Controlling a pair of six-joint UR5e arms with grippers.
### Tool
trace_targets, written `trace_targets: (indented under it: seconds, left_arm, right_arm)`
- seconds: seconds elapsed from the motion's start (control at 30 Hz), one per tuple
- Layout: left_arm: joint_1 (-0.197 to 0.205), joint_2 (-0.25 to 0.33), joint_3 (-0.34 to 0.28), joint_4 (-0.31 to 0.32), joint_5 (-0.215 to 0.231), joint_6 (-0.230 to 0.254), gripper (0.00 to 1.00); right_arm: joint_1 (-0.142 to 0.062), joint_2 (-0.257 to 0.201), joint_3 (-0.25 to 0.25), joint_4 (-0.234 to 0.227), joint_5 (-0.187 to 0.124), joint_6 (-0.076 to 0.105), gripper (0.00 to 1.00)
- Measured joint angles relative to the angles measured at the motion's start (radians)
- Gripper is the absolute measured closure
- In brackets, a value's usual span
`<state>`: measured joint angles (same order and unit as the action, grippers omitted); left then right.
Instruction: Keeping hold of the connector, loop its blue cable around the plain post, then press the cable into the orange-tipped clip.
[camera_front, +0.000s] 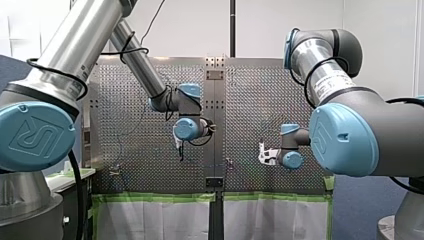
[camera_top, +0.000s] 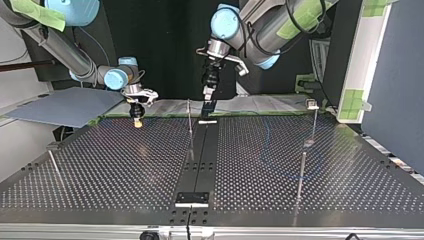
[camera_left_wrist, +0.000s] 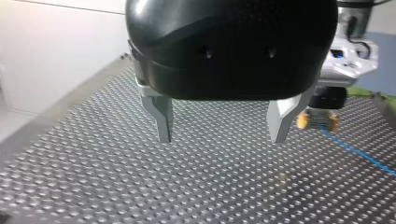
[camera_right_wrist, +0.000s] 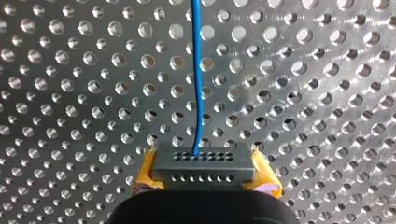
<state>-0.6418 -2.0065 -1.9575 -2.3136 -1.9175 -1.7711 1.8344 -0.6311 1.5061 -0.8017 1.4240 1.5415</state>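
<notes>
A grey connector (camera_right_wrist: 201, 161) sits between the yellow pads (camera_right_wrist: 145, 176) of my right gripper (camera_right_wrist: 203, 181), which is shut on it. Its blue cable (camera_right_wrist: 198, 79) runs straight ahead over the perforated table (camera_right_wrist: 74, 93). In the top view my right gripper (camera_top: 136, 121) hangs low over the far left of the table. My left gripper (camera_left_wrist: 222, 139) is open, its metal fingers (camera_left_wrist: 162, 122) bare, well above the plate; it hangs at the far middle (camera_top: 207, 107). Beside it I see my right gripper (camera_left_wrist: 319, 121) and the cable (camera_left_wrist: 357, 152). A thin post (camera_top: 190, 127) stands close by.
A post topped by a pale clip (camera_top: 312, 104) stands at the top view's far right, another thin post (camera_top: 301, 175) nearer on that side, and one (camera_top: 55, 167) at its left. A dark centre strip (camera_top: 200, 160) splits the table. Green-taped sheets (camera_front: 155, 215) hang off its edge.
</notes>
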Motion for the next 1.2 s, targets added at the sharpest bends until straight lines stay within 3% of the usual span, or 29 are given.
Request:
trace_targets:
  seconds: [0.33, 0.53, 0.67, 0.87, 1.07, 1.2]
  left_arm:
    - [0.001, 0.089, -0.089, 0.07, 0.0, 0.001, 0.01]
    - [0.006, 0.153, -0.153, 0.057, -0.027, -0.007, 0.01]
    - [0.017, 0.199, -0.199, 0.084, -0.054, -0.04, 0.01]
    - [0.026, 0.262, -0.262, 0.134, -0.057, -0.053, 0.01]
    - [0.024, 0.286, -0.32, 0.125, -0.037, -0.044, 0.01]
    - [0.017, 0.287, -0.356, 0.118, -0.034, -0.041, 0.01]
  right_arm:
    - [0.017, 0.001, 0.001, 0.023, 0.008, -0.001, 1.0]
    - [0.02, 0.003, 0.001, 0.054, 0.036, -0.001, 1.0]
    - [0.021, 0.002, 0.001, 0.066, 0.054, -0.001, 1.0]
    - [0.021, 0.002, 0.001, 0.068, 0.071, 0.003, 1.0]
    - [0.006, 0.001, -0.004, 0.07, 0.087, 0.009, 1.0]
    - [0.009, 0.001, -0.007, 0.072, 0.11, 0.015, 1.0]
